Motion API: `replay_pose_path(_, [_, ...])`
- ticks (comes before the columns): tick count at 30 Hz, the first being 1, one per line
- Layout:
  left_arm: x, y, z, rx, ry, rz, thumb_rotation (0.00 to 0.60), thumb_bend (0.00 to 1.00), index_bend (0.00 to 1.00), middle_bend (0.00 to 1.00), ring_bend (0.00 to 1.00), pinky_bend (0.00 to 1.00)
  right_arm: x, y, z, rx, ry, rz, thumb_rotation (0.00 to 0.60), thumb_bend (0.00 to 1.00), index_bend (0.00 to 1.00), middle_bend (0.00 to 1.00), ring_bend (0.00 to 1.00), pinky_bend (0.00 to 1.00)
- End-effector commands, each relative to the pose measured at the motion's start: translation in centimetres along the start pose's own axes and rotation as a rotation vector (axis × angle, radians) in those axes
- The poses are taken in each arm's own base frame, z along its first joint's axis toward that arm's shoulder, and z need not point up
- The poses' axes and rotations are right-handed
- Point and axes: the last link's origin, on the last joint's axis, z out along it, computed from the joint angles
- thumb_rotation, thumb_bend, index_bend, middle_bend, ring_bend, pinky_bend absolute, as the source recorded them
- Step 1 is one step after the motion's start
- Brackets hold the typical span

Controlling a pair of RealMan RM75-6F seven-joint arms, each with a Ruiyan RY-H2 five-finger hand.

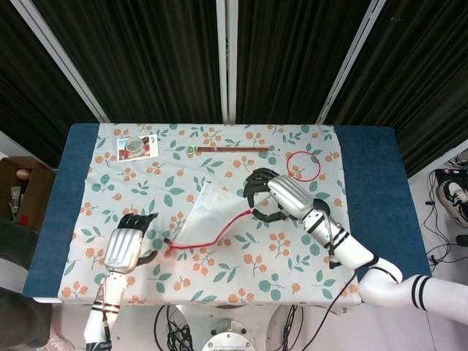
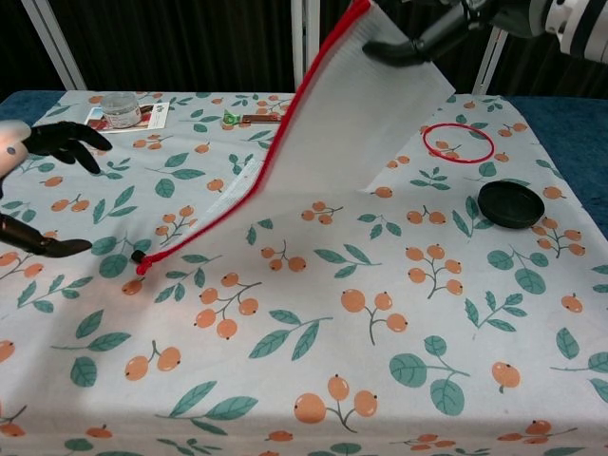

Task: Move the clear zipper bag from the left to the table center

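Note:
The clear zipper bag (image 1: 207, 210) with a red zipper edge hangs slanted over the middle of the table. My right hand (image 1: 281, 197) grips its upper zipper end. In the chest view the bag (image 2: 370, 104) slopes down from my right hand (image 2: 439, 30) at the top, and the lower zipper tip (image 2: 141, 267) touches the cloth. My left hand (image 1: 124, 246) sits at the table's front left, fingers spread, holding nothing. The chest view shows my left hand (image 2: 47, 142) at the left edge, clear of the zipper tip.
A red ring (image 2: 458, 142) and a black lid (image 2: 511, 204) lie at the right. At the back left, a small jar (image 1: 134, 147) stands on a card. A brown stick (image 1: 230, 149) lies along the back edge.

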Motion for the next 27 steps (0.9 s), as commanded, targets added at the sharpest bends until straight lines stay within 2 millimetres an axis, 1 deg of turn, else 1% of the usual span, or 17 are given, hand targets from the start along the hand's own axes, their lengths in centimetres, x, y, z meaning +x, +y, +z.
replay_pose_path(1, [2.1, -0.8, -0.2, 0.024, 0.039, -0.04, 0.6, 0.02, 0.16, 0.24, 0.19, 0.18, -1.6, 1.2, -1.6, -0.052, -0.122, -0.095, 0.6, 0.29, 0.33, 0.26, 0.1, 0.05])
replay_pose_path(2, [2.5, -1.0, -0.1, 0.031, 0.061, -0.048, 0.6, 0.01, 0.16, 0.24, 0.19, 0.18, -1.9, 1.5, -2.2, -0.079, -0.175, -0.119, 0.6, 0.23, 0.19, 0.21, 0.06, 0.02])
replay_pose_path(3, [3.0, -1.3, -0.1, 0.043, 0.089, -0.062, 0.6, 0.0, 0.16, 0.24, 0.19, 0.18, -2.2, 1.9, -2.8, -0.114, -0.245, -0.148, 0.6, 0.18, 0.12, 0.17, 0.03, 0.01])
replay_pose_path(4, [3.4, -1.5, 0.0, 0.053, 0.11, -0.069, 0.6, 0.0, 0.16, 0.24, 0.19, 0.18, -2.4, 2.0, -3.2, -0.137, -0.292, -0.166, 0.6, 0.1, 0.03, 0.1, 0.01, 0.0])
replay_pose_path(5, [3.6, -1.8, 0.0, 0.061, 0.125, -0.071, 0.6, 0.0, 0.16, 0.24, 0.19, 0.18, -2.5, 2.1, -3.6, -0.154, -0.323, -0.175, 0.6, 0.05, 0.0, 0.05, 0.0, 0.0])
replay_pose_path(7, [4.2, -2.6, 0.1, 0.089, 0.16, -0.073, 0.6, 0.0, 0.16, 0.24, 0.19, 0.18, -2.6, 2.5, -4.5, -0.197, -0.384, -0.19, 0.6, 0.0, 0.0, 0.0, 0.0, 0.0])
replay_pose_path(10, [4.8, -3.7, 0.1, 0.123, 0.183, -0.08, 0.6, 0.0, 0.16, 0.24, 0.19, 0.18, -2.4, 3.2, -5.8, -0.254, -0.425, -0.186, 0.6, 0.0, 0.0, 0.0, 0.0, 0.0])
replay_pose_path(12, [5.2, -4.8, -0.1, 0.153, 0.194, -0.079, 0.6, 0.0, 0.16, 0.24, 0.19, 0.18, -1.9, 3.7, -7.0, -0.295, -0.424, -0.158, 0.6, 0.0, 0.0, 0.0, 0.0, 0.0])
replay_pose_path(15, [5.8, -7.1, -0.6, 0.221, 0.213, -0.046, 0.6, 0.0, 0.16, 0.24, 0.19, 0.18, -0.4, 4.9, -9.3, -0.352, -0.371, -0.146, 0.6, 0.0, 0.0, 0.0, 0.0, 0.0])
replay_pose_path(16, [5.9, -7.6, -0.7, 0.233, 0.216, -0.035, 0.6, 0.0, 0.17, 0.24, 0.19, 0.18, 0.0, 5.3, -10.0, -0.373, -0.356, -0.139, 0.6, 0.02, 0.0, 0.0, 0.0, 0.0])
replay_pose_path(19, [6.1, -9.5, -1.2, 0.25, 0.199, 0.01, 0.6, 0.0, 0.2, 0.24, 0.19, 0.18, 1.4, 6.6, -12.2, -0.434, -0.274, -0.132, 0.6, 0.14, 0.0, 0.05, 0.0, 0.0])
replay_pose_path(20, [6.2, -10.2, -1.4, 0.252, 0.187, 0.029, 0.6, 0.0, 0.21, 0.24, 0.19, 0.18, 1.8, 7.0, -12.8, -0.448, -0.239, -0.143, 0.6, 0.16, 0.0, 0.06, 0.0, 0.0])
replay_pose_path(22, [6.3, -11.5, -1.9, 0.261, 0.171, 0.056, 0.6, 0.0, 0.22, 0.24, 0.19, 0.18, 2.9, 8.0, -14.2, -0.473, -0.116, -0.207, 0.6, 0.17, 0.0, 0.09, 0.0, 0.0])
replay_pose_path(24, [6.6, -12.5, -2.6, 0.254, 0.16, 0.07, 0.6, 0.0, 0.22, 0.24, 0.19, 0.18, 3.5, 8.7, -15.8, -0.501, 0.002, -0.318, 0.6, 0.18, 0.01, 0.11, 0.0, 0.0])
replay_pose_path(27, [6.9, -13.8, -3.9, 0.243, 0.142, 0.098, 0.6, 0.0, 0.23, 0.24, 0.18, 0.17, 3.6, 8.9, -18.1, -0.538, 0.132, -0.39, 0.6, 0.18, 0.03, 0.12, 0.0, 0.0])
